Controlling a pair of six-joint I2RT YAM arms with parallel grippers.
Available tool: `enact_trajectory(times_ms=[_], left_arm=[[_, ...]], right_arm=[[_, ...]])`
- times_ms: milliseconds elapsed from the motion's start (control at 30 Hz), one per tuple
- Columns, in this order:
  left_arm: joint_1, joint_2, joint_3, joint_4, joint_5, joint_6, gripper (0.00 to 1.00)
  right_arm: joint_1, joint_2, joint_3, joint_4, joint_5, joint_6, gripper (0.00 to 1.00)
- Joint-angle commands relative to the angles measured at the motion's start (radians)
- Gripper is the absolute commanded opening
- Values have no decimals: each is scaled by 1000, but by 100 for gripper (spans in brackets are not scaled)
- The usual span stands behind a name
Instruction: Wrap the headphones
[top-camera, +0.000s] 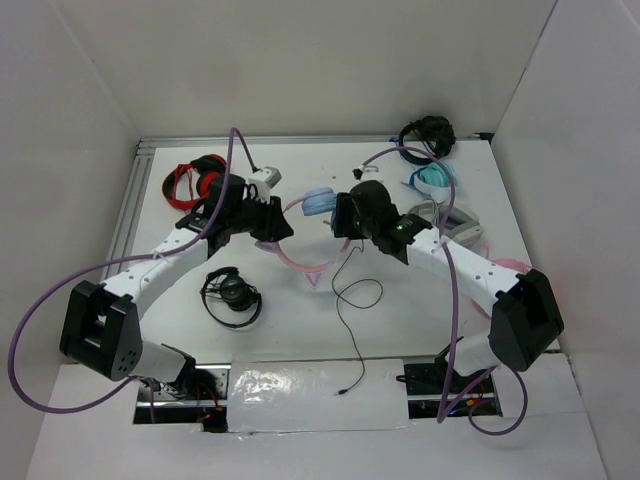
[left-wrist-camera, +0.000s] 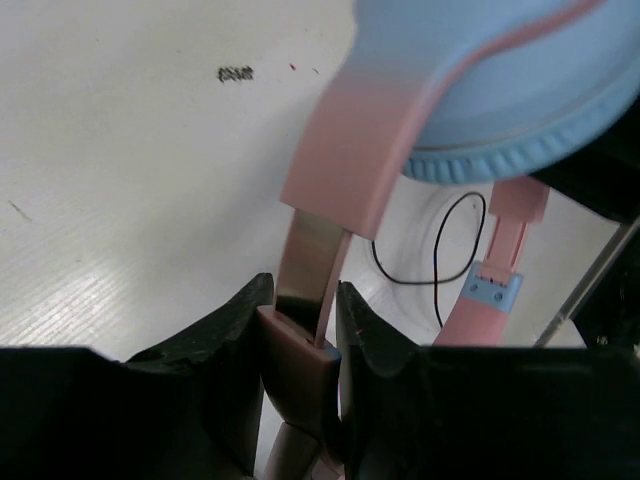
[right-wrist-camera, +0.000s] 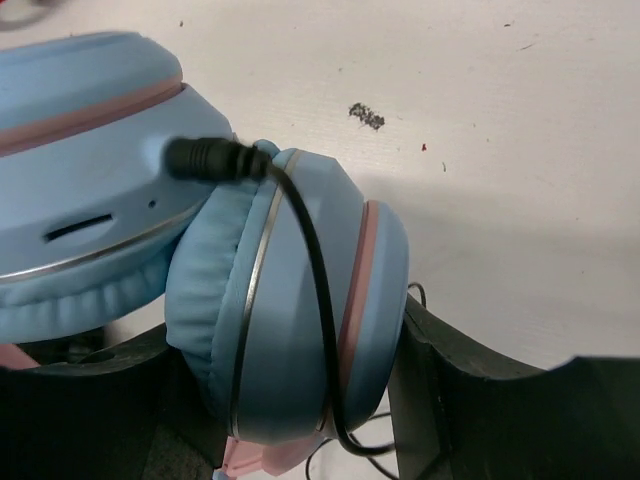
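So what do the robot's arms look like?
Both the left arm and right arm have white tube-like links joined by black boxy joints. A purple cable loops along each one. The fingers are chunky and black, and a tiny green light glows on the right arm.

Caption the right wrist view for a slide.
Right gripper clamps the headphones' light blue ear cup, black cable draped across it.
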Motion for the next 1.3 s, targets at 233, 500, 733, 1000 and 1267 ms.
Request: enact_trajectory(times_ms=[233,500,733,1000,1267], left_arm=[[-1,-30,32,44,-17,-36,0],[-2,-52,54,18,-118,-139,0],[-2,-67,98,-11,-167,-169,0],[-1,-41,157,-65,-204,-240,0],[-7,-84,131,-28,-126,-255,0]], right_arm=[[18,-41,65,70,-61,-56,63],[33,-146,59,71,-23,-90,100],[19,-338,-117,160,-109,-154,100],[25,-317,-166,103,-293,-58,98],[19,-216,-154,188,-144,106,91]])
